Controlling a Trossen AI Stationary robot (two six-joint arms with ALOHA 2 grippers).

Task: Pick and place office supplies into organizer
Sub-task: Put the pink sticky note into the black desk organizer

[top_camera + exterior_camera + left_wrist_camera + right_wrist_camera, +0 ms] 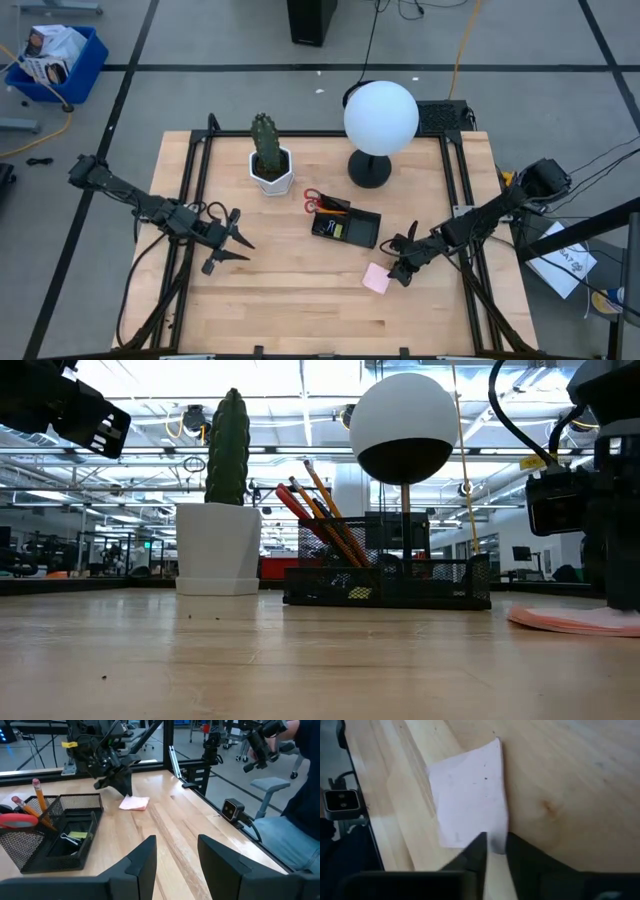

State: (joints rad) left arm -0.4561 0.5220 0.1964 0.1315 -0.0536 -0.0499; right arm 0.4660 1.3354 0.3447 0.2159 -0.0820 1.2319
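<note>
The black mesh organizer (360, 228) (385, 585) (55, 840) stands mid-table. In it are the red-handled scissors (314, 197), orange pencils (325, 510), a yellow piece (77, 835) and a small clip (67, 838). The pink sticky-note pad (376, 278) (470, 795) (134, 803) lies flat on the wood, toward the near right of the organizer. My right gripper (397, 272) (495, 847) points down at the pad's right edge, fingers nearly together. My left gripper (238, 250) (175, 842) hangs open over bare wood left of the organizer. My right gripper comes from above, slanting in from the table's right. Its fingertips (480, 847) close on the pad's edge (492, 837) nearest the arm, only at their free ends. The rest of the pad lies flat on the table.
A white hexagonal pot with a cactus (270, 170) and a black lamp base with a white globe (380, 118) stand behind the organizer. Bare wood lies between my two grippers and along the near edge. A person in blue sits beyond the near edge.
</note>
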